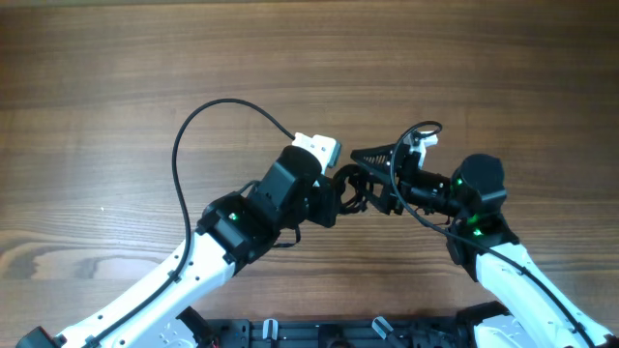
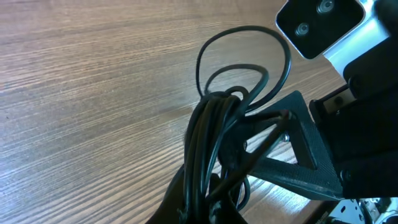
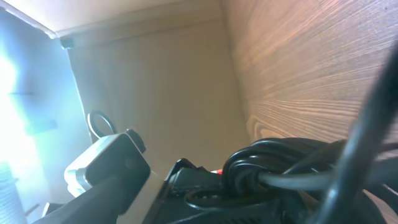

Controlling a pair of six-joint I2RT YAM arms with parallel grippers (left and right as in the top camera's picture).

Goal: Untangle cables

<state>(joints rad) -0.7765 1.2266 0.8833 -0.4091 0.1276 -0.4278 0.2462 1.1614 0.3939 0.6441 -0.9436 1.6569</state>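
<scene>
The cables (image 1: 352, 187) are one knotted bundle of thin black cords, held between my two grippers well above the table. In the left wrist view the bundle (image 2: 208, 134) rises out of my left gripper (image 2: 208, 208), which is shut on it, and two loops stand up from the knot. My right gripper (image 1: 375, 184) meets it from the right. Its black triangular finger (image 2: 292, 146) reaches into the knot but the gripper is still mostly open. The right wrist view shows the bundle (image 3: 273, 163) close up at my right gripper (image 3: 261, 205). No plugs show.
The wooden table (image 1: 116, 87) lies all around. A thick black arm cable (image 1: 189, 135) arcs up to the left wrist camera (image 1: 317, 147). The right wrist camera (image 2: 323, 25) is close above the bundle. A black rail (image 1: 368, 333) runs along the near edge.
</scene>
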